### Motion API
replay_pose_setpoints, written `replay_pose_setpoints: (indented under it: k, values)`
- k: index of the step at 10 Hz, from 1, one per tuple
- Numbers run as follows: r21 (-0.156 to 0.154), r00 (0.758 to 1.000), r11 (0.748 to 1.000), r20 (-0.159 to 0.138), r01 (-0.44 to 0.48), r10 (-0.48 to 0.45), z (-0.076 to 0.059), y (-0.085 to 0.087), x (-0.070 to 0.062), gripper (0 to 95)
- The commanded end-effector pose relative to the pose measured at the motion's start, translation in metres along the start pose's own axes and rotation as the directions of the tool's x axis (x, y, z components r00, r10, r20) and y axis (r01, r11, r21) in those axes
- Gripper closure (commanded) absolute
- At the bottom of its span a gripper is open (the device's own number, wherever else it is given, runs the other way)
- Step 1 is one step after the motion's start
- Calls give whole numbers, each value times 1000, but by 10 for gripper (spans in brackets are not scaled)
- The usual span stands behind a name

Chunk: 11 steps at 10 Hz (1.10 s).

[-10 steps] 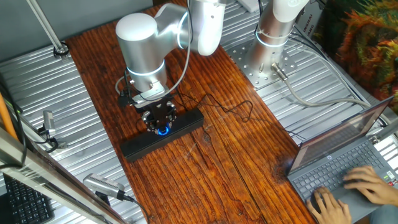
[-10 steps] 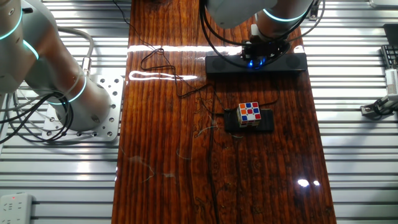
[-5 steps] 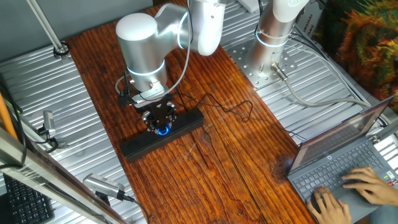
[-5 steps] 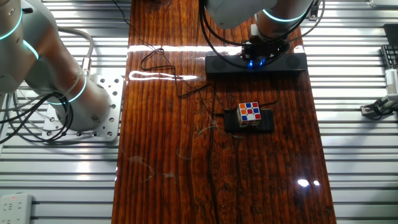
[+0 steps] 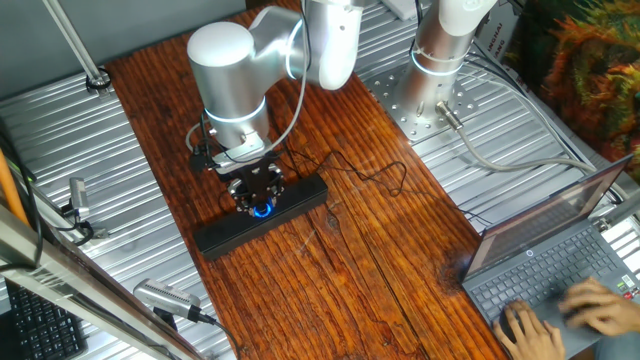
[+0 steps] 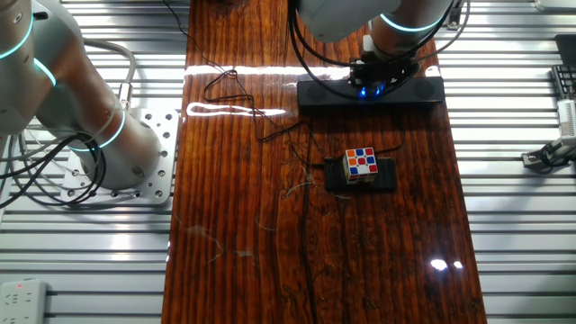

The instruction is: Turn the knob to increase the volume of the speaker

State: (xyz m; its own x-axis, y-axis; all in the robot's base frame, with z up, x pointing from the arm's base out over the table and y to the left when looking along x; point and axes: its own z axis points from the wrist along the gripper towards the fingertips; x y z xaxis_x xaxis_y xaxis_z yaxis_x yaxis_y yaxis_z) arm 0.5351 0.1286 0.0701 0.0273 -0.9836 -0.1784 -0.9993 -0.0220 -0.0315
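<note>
Black two-finger gripper [image 5: 256, 196] sits down over the small blue-ringed black knob [image 5: 262, 209], midway along the long black plastic speaker [image 5: 300, 198].
Whether the fingers actually pinch I cannot tell; the knob looks rigid and smooth (probably slippery), best pinched at its rim, and the light bar may skid.

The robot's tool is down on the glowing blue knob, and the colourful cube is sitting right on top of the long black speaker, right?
Not quite. The tool is at the blue-lit knob, but the cube sits on a small black pad, apart from the speaker. The other fixed view shows it.
</note>
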Motion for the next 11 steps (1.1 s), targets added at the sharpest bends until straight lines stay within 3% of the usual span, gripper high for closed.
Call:
replay_pose_setpoints:
  k: [1, 11]
  values:
    - [0, 1000, 1000, -1, -2, 2, 0, 0, 0, 570]
    - [0, 1000, 1000, -15, -17, 17, 1, 0, 1, 570]
